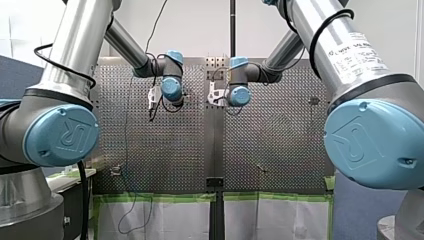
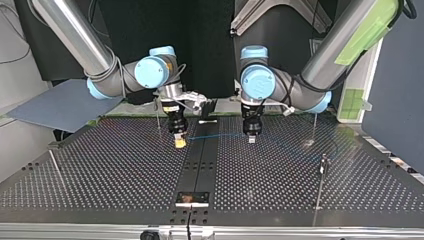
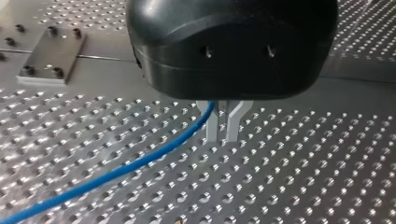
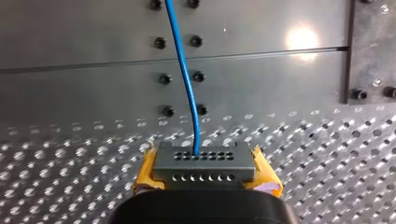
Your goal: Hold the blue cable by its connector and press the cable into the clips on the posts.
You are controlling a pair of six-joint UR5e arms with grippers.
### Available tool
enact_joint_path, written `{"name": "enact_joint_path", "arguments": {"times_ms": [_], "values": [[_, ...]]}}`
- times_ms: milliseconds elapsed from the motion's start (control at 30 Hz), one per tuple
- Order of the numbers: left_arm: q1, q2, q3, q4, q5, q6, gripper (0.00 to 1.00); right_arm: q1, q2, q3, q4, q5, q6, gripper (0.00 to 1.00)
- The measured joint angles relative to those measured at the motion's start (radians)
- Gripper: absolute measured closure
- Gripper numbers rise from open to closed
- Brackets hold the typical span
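1. My right gripper (image 4: 205, 176) clamps its yellow pads (image 4: 144, 176) on the grey connector (image 4: 205, 161).
2. The blue cable (image 4: 184, 70) leaves the connector's face and runs ahead over the perforated table (image 4: 70, 158).
3. My left gripper (image 3: 222, 133) has its metal fingers (image 3: 213, 128) nearly together, closed about the cable at their roots.
4. In the top view the cable spans between both grippers, just above the table.

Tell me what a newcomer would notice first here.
The thin blue cable is stretched over the perforated table at the top view's middle, between the two claws. My right claw pinches its grey connector between yellow pads. My left claw closes its metal fingers on the cable itself.
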Motion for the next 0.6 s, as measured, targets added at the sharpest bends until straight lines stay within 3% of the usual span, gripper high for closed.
{"name": "enact_joint_path", "arguments": {"times_ms": [300, 600], "values": [[-0.024, -0.046, -0.049, 0.059, -0.006, 0.003, 0.84, -0.003, 0.000, 0.091, -0.092, 0.044, 0.006, 1.00], [-0.064, -0.097, -0.071, 0.124, -0.024, -0.008, 0.82, -0.017, 0.001, 0.186, -0.187, 0.065, 0.011, 1.00]]}}
